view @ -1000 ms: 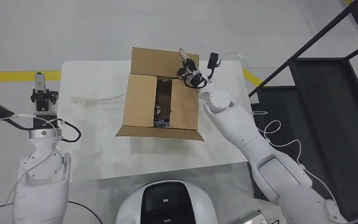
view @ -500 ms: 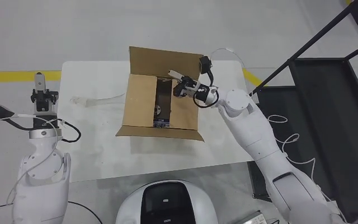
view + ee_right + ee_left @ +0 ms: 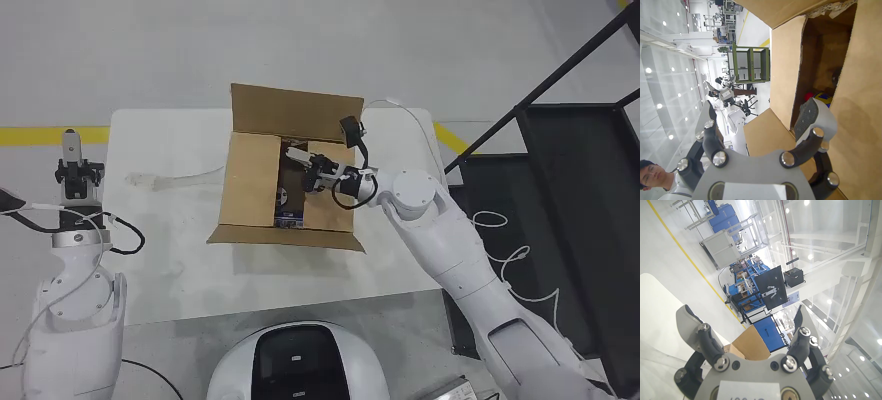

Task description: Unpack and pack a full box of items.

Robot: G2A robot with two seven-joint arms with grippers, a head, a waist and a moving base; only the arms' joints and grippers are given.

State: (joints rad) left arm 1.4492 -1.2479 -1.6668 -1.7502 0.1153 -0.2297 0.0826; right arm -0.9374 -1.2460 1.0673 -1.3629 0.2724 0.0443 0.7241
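Observation:
An open cardboard box (image 3: 250,180) stands at the middle of the white table (image 3: 160,260), its front and back flaps spread outwards and its side flaps folded in. Between the flaps, dark packaged items (image 3: 287,205) lie inside. My right gripper (image 3: 303,168) hangs open over the box's opening with nothing between its fingers. In the right wrist view the gripper (image 3: 759,108) faces the box (image 3: 783,72), and a blue and yellow item with a red cap (image 3: 820,96) shows deep inside. My left gripper (image 3: 75,165) is at the table's left edge, open and empty (image 3: 743,311), well away from the box (image 3: 749,344).
A crumpled strip of clear plastic (image 3: 170,181) lies on the table left of the box. A black metal staircase (image 3: 560,150) stands just right of the table. The table's front half is bare.
My right gripper has swung from the box's far right corner leftwards to over the opening. The left arm has kept still.

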